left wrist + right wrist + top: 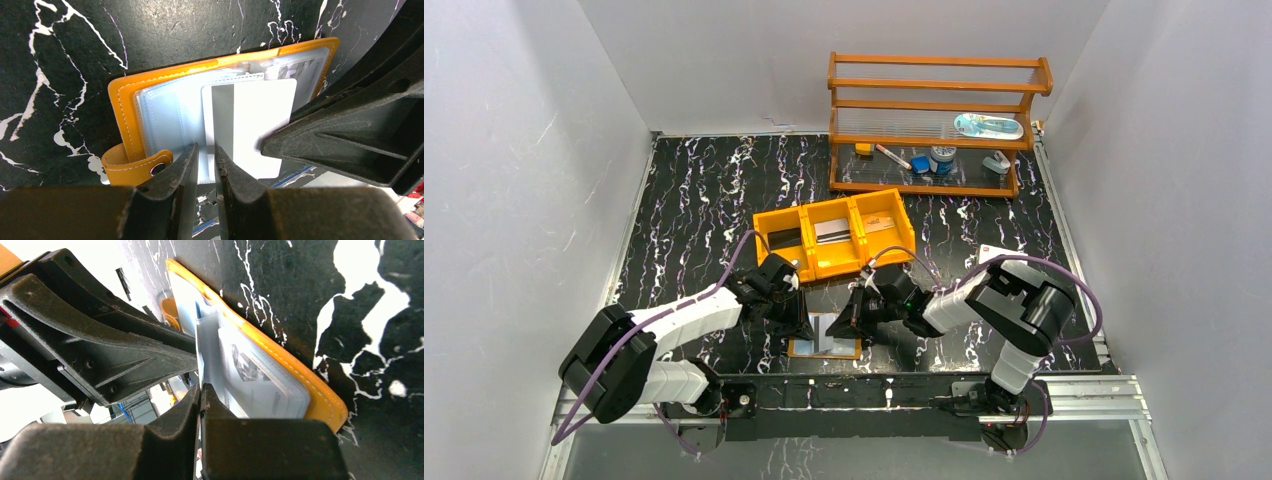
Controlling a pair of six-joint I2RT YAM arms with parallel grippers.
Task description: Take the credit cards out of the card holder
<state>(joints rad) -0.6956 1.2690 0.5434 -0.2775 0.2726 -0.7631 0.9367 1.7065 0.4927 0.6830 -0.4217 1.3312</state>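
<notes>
Carrying surface: desk, black with white marbling, walled in by pale panels on three sides.
Shelf rack: wooden, at the far right of the desk; small items sit on its lower levels, too small to name.
Left arm: reaches from the near edge inward to the card holder.
Right arm: bent at the elbow, reaching left to the same spot.
Tray: orange plastic, three compartments, just beyond the two hands.
Loose cards: one flat piece per tray compartment (dark on the left, whitish-grey in the middle, tan on the right).
Card holder: orange-tan, lying open and flat on the desk between the arms at the near edge; snap tab curls out at one corner.
Pockets: pale blue-grey and shiny, fanned inside the cover.
Credit card: whitish with a grey stripe, lying partly out over the pockets.
Pocketed card: printed, seated behind clear plastic in the holder.
Left hand: fingers a narrow slit apart at the holder's near edge, pocket plastic showing in the slit; I cannot tell whether they pinch it.
Right hand: jaws pressed together on the edge of the credit card.
</notes>
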